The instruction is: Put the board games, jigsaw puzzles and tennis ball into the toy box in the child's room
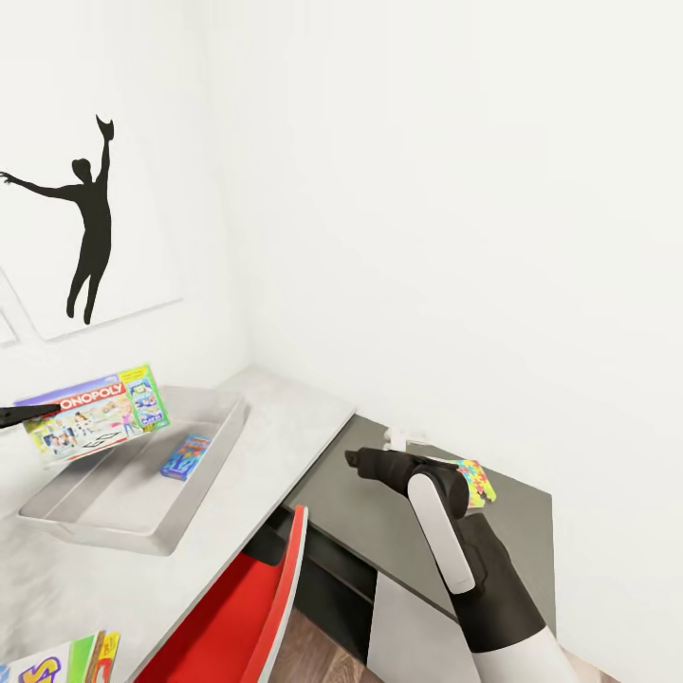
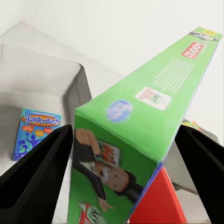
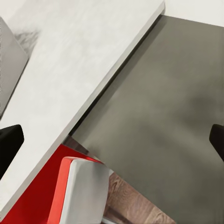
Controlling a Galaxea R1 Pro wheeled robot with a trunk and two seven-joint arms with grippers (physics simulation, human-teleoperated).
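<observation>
Left gripper (image 2: 119, 154) is clamped on the green-edged Monopoly game carton (image 2: 140, 116), holding it over the shallow grey toy box (image 1: 204, 474), blue Balderdash carton (image 2: 35, 130) at 3 o'clock inside.

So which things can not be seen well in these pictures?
- Jigsaw puzzle, head view: partly hidden behind the right arm, lying on the dark shelf section.
- Carton at the head view's bottom edge: cut off, name unreadable.
- Monopoly box, left wrist view: hides part of the toy box beneath; left pincer shut on it.
- Right pincer, right wrist view: fingertips cut by the edges.
</observation>
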